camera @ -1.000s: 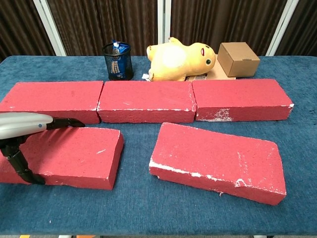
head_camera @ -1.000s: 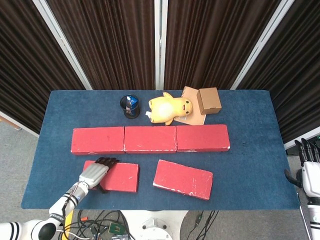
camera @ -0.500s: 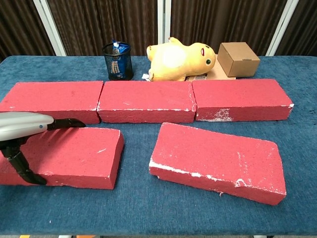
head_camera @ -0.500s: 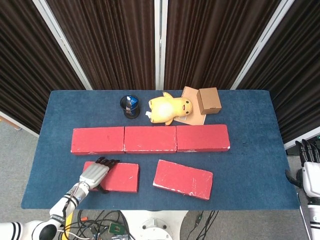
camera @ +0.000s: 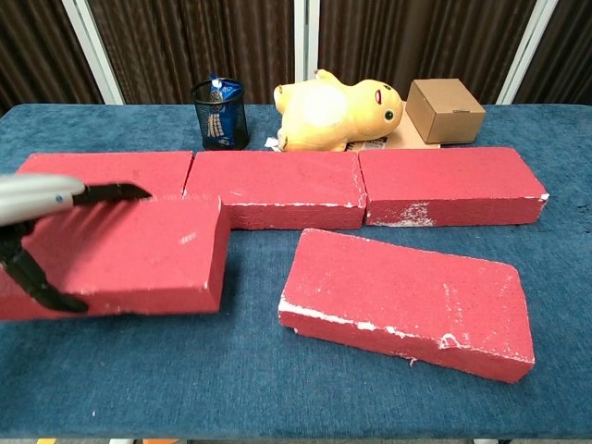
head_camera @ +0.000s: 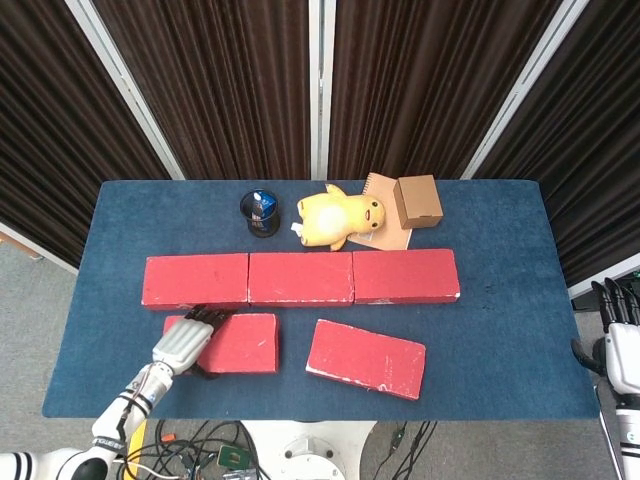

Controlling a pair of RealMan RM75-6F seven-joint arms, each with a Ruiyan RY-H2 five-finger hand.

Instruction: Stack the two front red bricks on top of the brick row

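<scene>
Red left front brick is gripped by the left hand and raised off the tabletop, neither brick stacked on the row yet; right hand idles empty, fingers apart.

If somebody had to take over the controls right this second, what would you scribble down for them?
Left hand: grips the front left brick at its left end; in the chest view the brick looks raised off the table, overlapping the row.
Right hand: off the table's right edge, holds nothing.
Brick row: three bricks end to end, nothing stacked on them.
Front right brick: flat on the table, untouched.
Done: first brick picked up.
Left: set it on the row, then stack the second.
</scene>
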